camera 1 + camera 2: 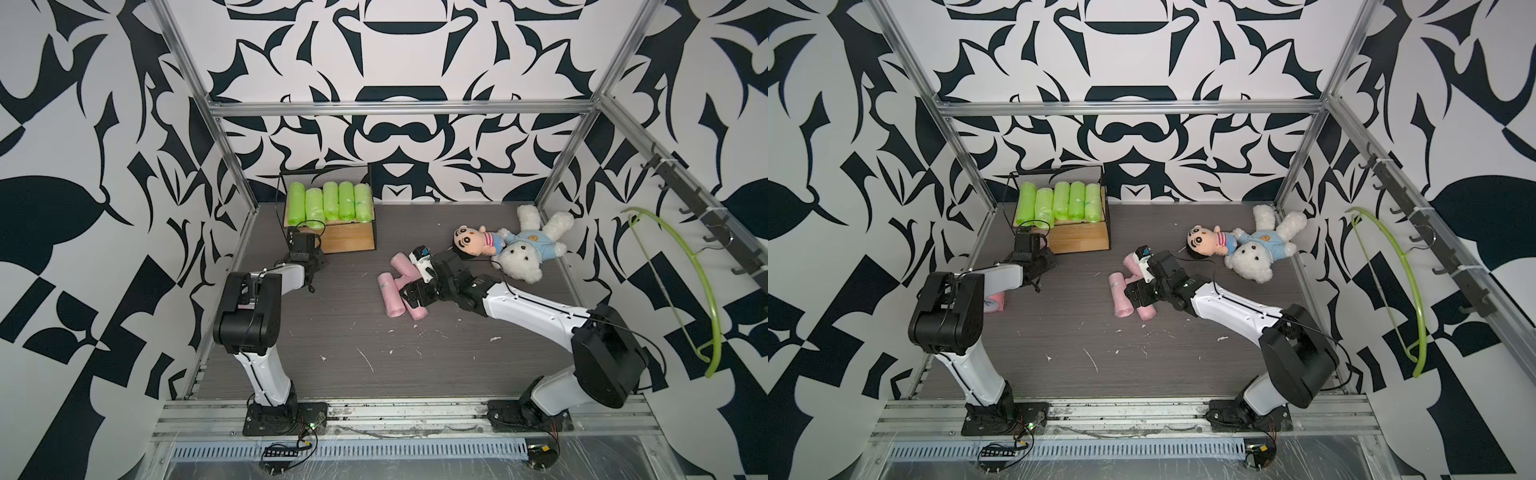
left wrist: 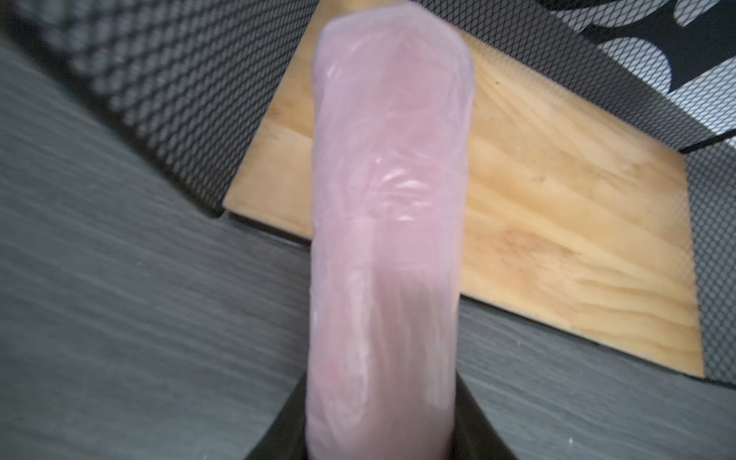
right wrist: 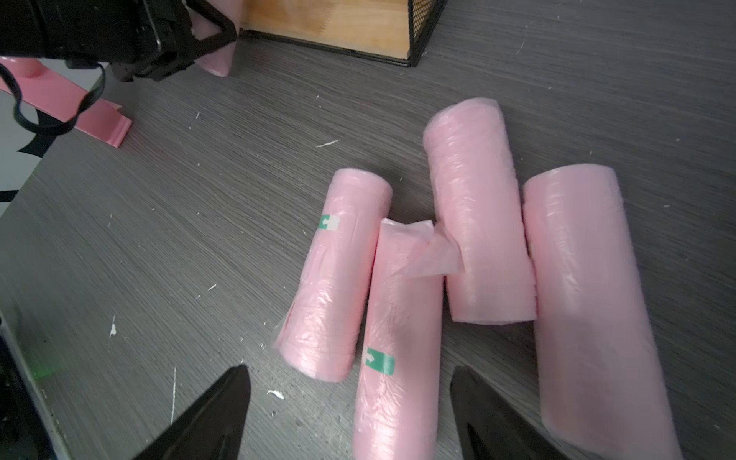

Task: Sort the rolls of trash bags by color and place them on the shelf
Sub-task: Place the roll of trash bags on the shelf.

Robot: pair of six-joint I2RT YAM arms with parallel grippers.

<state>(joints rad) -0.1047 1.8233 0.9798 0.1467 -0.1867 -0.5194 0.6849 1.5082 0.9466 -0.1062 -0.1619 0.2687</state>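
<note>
Pink roll (image 2: 388, 239) gripped by left end effector (image 1: 312, 270) faces lower shelf board (image 2: 557, 239), greens (image 1: 330, 202) fill top; right end effector (image 3: 350, 372) open.

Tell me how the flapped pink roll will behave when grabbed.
The pink roll likely squashes a little: its film is crinkly. Lying on its side, it may roll. Its loose flap touches the neighbouring roll and might drag it.

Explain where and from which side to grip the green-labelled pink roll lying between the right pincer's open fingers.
Grip the labelled pink roll across its width near the label end, from above: it lies flat, and there the neighbouring rolls leave gaps for the right pincer.
</note>
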